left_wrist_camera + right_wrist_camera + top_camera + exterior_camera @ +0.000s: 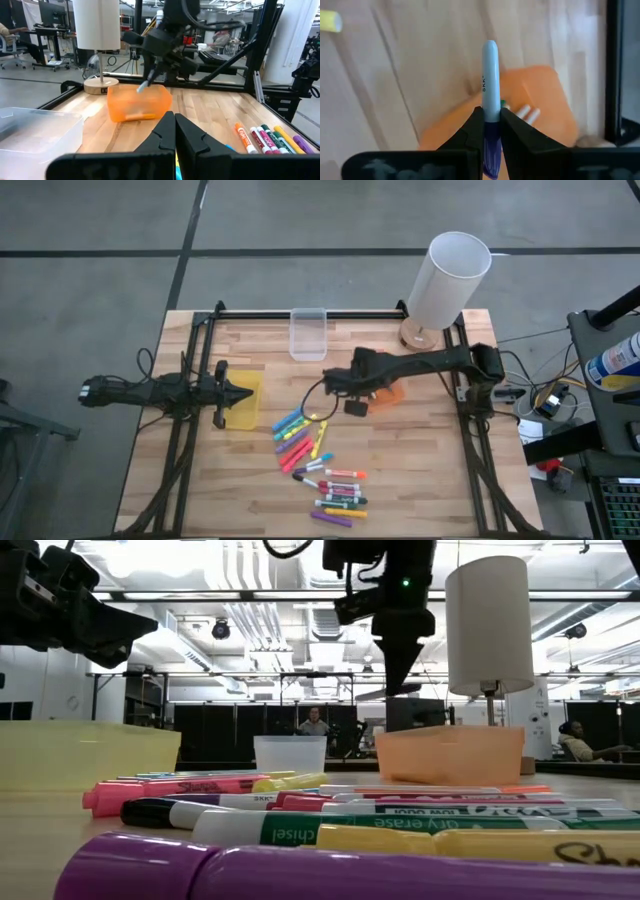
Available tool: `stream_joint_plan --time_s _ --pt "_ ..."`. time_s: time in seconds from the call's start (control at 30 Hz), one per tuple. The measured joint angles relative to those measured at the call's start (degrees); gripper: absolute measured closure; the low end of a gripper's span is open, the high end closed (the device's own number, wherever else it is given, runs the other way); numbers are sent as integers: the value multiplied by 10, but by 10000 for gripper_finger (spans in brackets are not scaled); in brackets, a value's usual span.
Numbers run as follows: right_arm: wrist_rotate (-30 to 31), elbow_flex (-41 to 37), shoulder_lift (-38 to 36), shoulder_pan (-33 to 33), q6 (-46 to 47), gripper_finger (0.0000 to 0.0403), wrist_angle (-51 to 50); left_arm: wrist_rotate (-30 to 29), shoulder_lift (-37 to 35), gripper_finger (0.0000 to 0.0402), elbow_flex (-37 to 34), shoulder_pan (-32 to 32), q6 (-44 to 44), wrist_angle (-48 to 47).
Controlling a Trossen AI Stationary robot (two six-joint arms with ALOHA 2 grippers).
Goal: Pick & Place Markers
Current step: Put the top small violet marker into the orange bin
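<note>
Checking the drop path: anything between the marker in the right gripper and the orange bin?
Nothing visible. The right gripper is shut on a slim marker above the open-topped orange bin, with only air between them. The left gripper waits, shut, over the yellow bin.

Orange bin (385, 392), yellow bin (243, 402), clear bin (308, 333) — held marker (490, 100) pale blue, purple-capped; pale wood table (430, 460).

An open-plan lab — exposed ceiling ducts (250, 580); desks (47, 32) (people seated); framed wooden table (420, 470).
</note>
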Motion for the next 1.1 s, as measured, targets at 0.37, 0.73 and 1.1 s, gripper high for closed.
stream_joint_plan --time_s 0.37,0.73,1.1 --pt "0 -48 -7 -56 33 364 -47 0 0 401 0 0 0 0" --pt "-2 -128 -7 -70 26 364 -37 0 0 401 0 0 0 0" --pt "-2 -165 -7 -72 4 364 8 0 0 401 0 0 0 0"
